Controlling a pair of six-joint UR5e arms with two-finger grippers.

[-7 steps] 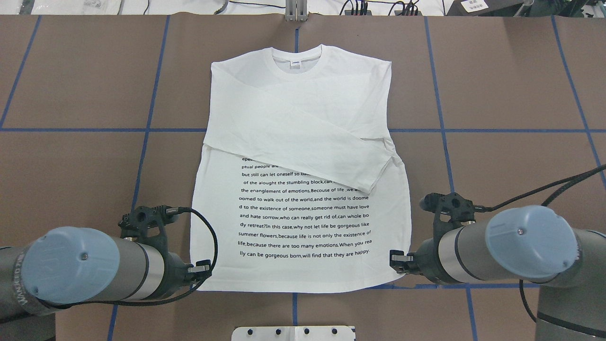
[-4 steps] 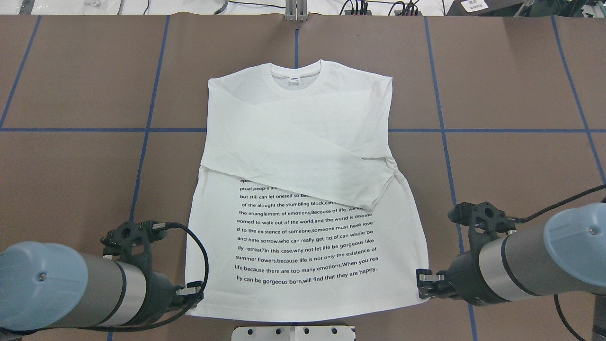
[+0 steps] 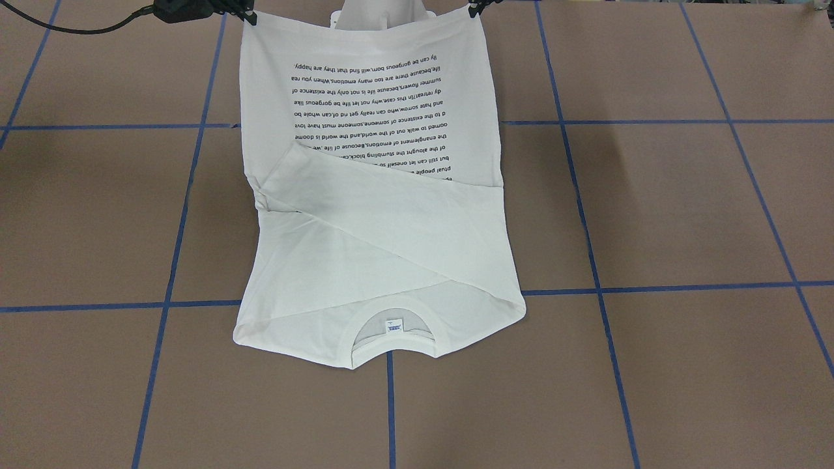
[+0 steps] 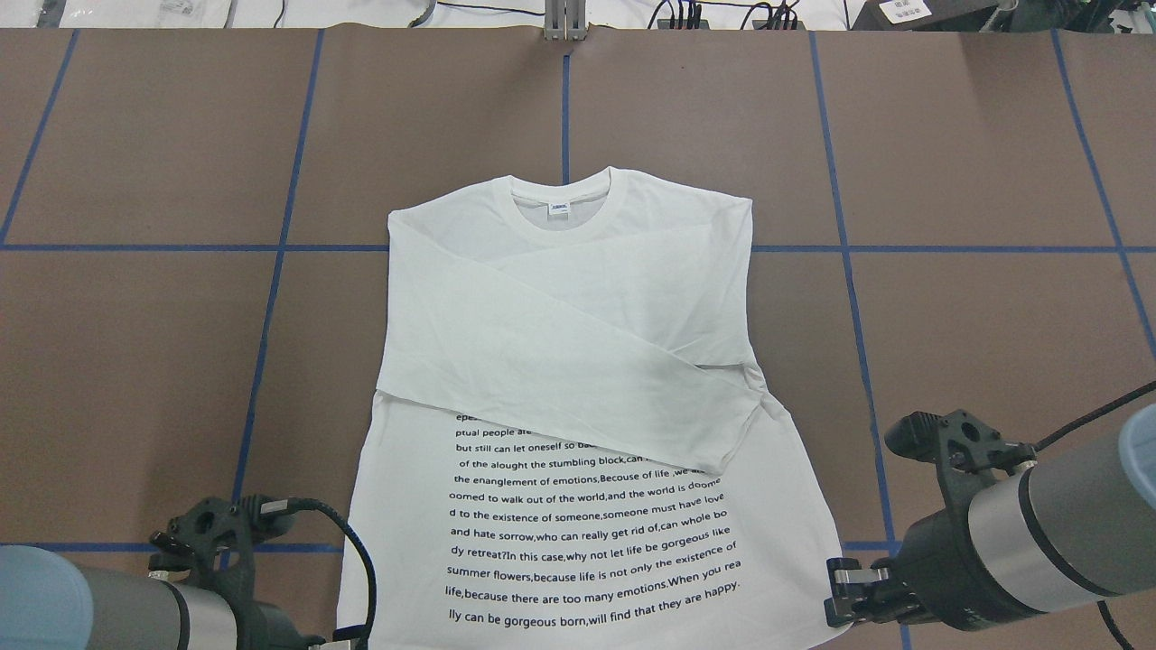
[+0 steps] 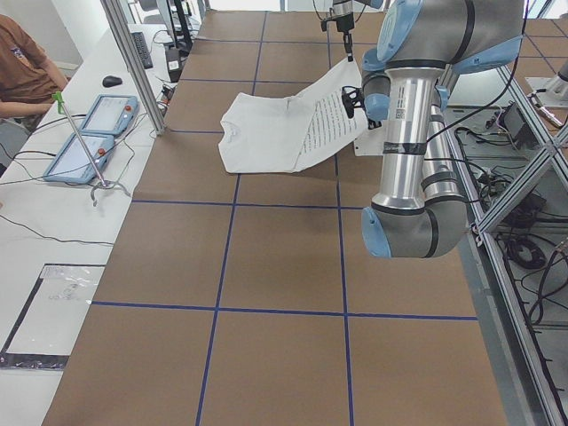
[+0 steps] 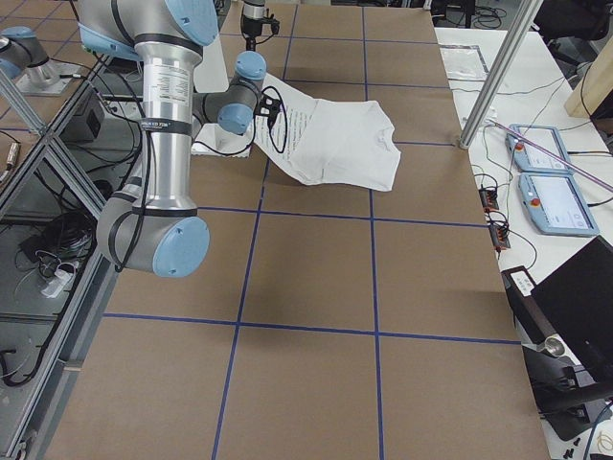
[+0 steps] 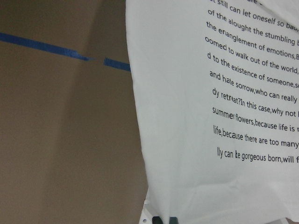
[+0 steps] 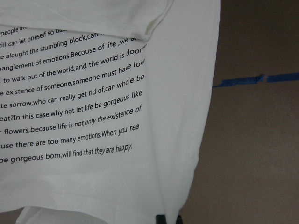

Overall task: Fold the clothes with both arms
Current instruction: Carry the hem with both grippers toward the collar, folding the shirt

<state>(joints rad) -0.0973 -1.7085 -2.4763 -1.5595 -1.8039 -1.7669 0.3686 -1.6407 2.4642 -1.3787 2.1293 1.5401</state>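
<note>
1. Under everything is the big brown table (image 4: 993,135). Blue tape lines (image 4: 948,248) cut it into squares.
2. At the near edge of the overhead view, the left arm (image 4: 81,605) comes in from the left side. The right arm (image 4: 1066,533) comes in from the right side. Both are grey tubes with light blue caps and black cables.
3. Between the arms, in the middle of the table, is the white T-shirt (image 4: 569,325). Its top half lies flat on the table, with the neck end far from the robot. Its bottom edge, the end close to the robot, is lifted up off the table and pulled out wide between the two arms.
4. Across the chest lie the long sleeves, folded in. The top sleeve (image 4: 578,388) slants down, and its cuff ends near the shirt's edge on the robot's right side.
5. Below the sleeve are many lines of small black words (image 4: 587,533). They face up.
6. At the bottom right corner of the shirt are the right fingers (image 4: 840,607). They are pinched tight on that corner.
7. At the bottom left corner are the left fingers (image 3: 475,8). They are pinched tight on that corner too, and the cloth hangs from them.
8. At the far end of the shirt is the round ribbed collar (image 4: 564,188). It lies flat on the table, right where a blue line runs away from the robot.
9. Inside the collar is a tiny neck label (image 4: 561,208). Its print is too small to read.
</note>
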